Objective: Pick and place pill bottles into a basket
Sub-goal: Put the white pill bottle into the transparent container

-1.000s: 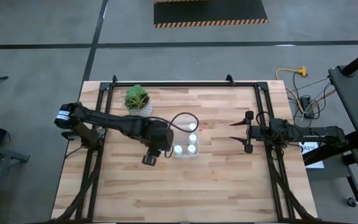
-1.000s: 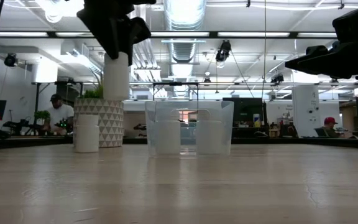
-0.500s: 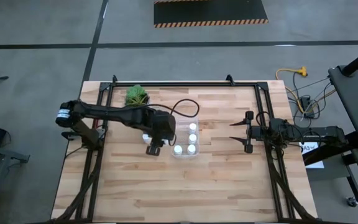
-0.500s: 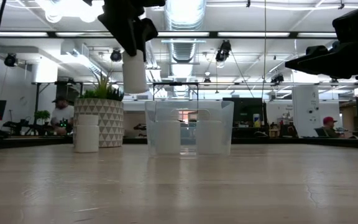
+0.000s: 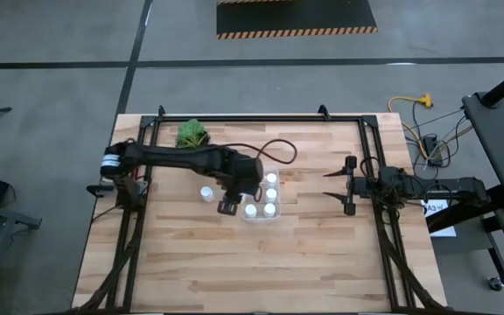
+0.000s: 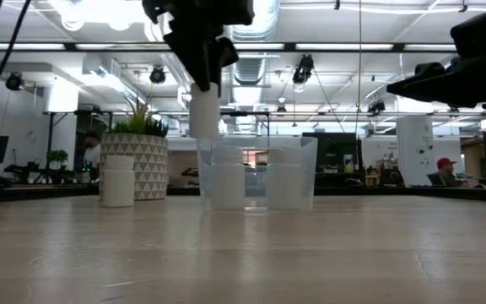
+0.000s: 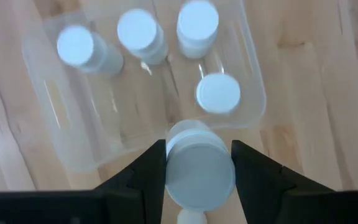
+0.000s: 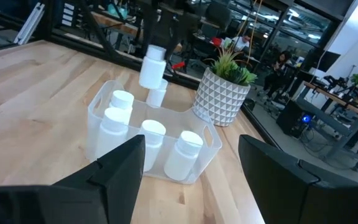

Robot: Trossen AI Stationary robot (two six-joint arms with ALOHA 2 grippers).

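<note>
The left arm has swung inward from the plant side of the wooden table (image 5: 234, 262) and now reaches over the near-left corner of the basket (image 5: 262, 198). A second ago it was out beside the potted plant (image 5: 192, 136), so the carry is nearly over and this looks like the last stretch before a drop.

The left gripper (image 7: 199, 163) stays clamped on a pill bottle (image 7: 199, 168), its two fingers pressed against the bottle's sides at a middling width. In the low view the held bottle (image 6: 203, 110) hangs upright, just above the basket's rim (image 6: 256, 142) and toward its left edge, not yet inside.

The basket holds four bottles standing upright: three in a row (image 7: 140, 32) along one wall and a fourth (image 7: 218, 93) nearer the gripper. There looks to be bare floor on the gripper's side for the incoming one.

One bottle (image 5: 206, 192) stands alone on the table, in front of the plant and left of the basket (likely the next pick).

The right arm waits at the table's right edge, well apart from the basket, the right gripper (image 5: 334, 185) spread wide and empty.
</note>
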